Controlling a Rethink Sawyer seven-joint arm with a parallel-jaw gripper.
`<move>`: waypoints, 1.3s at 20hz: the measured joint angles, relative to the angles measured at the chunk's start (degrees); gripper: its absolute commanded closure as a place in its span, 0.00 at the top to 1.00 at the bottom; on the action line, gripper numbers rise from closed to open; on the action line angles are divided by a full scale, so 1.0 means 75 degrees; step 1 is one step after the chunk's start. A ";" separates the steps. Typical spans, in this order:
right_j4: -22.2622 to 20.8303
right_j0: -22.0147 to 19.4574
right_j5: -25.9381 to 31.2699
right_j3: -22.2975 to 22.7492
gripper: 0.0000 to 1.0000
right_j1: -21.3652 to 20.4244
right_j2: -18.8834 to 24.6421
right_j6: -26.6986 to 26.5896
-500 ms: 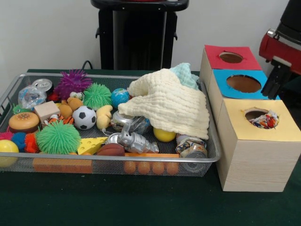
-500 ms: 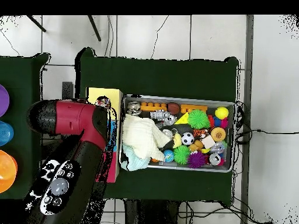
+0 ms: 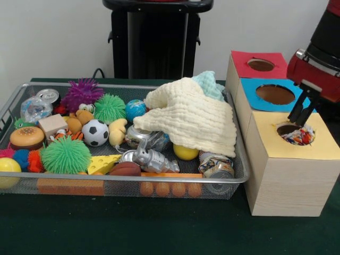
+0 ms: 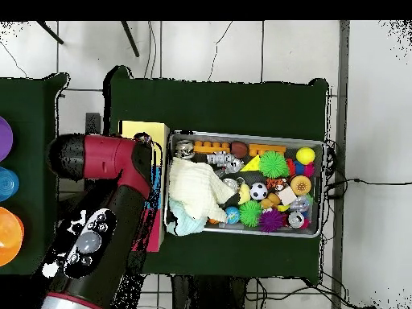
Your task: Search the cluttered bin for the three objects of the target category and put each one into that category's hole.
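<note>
The wire mesh bin [image 3: 133, 178] holds many toys, the cream cloth [image 3: 191, 119] and the mint-green cloth [image 3: 210, 85]. A printed fabric bundle [image 3: 300, 138] sits inside the hole [image 3: 283, 128] of the yellow-topped box [image 3: 319, 146]. I see no other printed bundle in the bin. My gripper [image 3: 301, 118] hangs just above that hole. Its dark fingers [image 3: 296, 110] are apart and hold nothing. In the overhead view my arm [image 4: 105, 201] covers most of the boxes. Only parts of the yellow, blue and red tops show beside the bin [image 4: 245, 137].
The blue-topped box [image 3: 249, 87] and the red-topped box [image 3: 241, 61] stand behind the yellow one, both holes dark. The bin holds a soccer ball [image 3: 95, 133], green spiky balls [image 3: 66, 155], cans [image 3: 215, 166] and a toy robot [image 3: 151, 159]. A black pedestal [image 3: 156, 40] stands behind.
My gripper has moved down and to the left in the front view, from beside the blue box to just above the yellow box's hole. The bin's contents have not moved.
</note>
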 measured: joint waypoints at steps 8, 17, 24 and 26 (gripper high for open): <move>0.0047 -0.0006 -0.0313 -0.0002 0.00 0.0134 0.0026 0.0000; 0.0123 -0.0006 -0.0942 0.0000 0.00 0.0342 0.0163 0.0000; 0.0190 0.0019 -0.1039 0.0000 0.00 0.0551 0.0181 0.0000; 0.0186 0.0023 -0.1033 0.0001 0.00 0.0536 0.0164 0.0000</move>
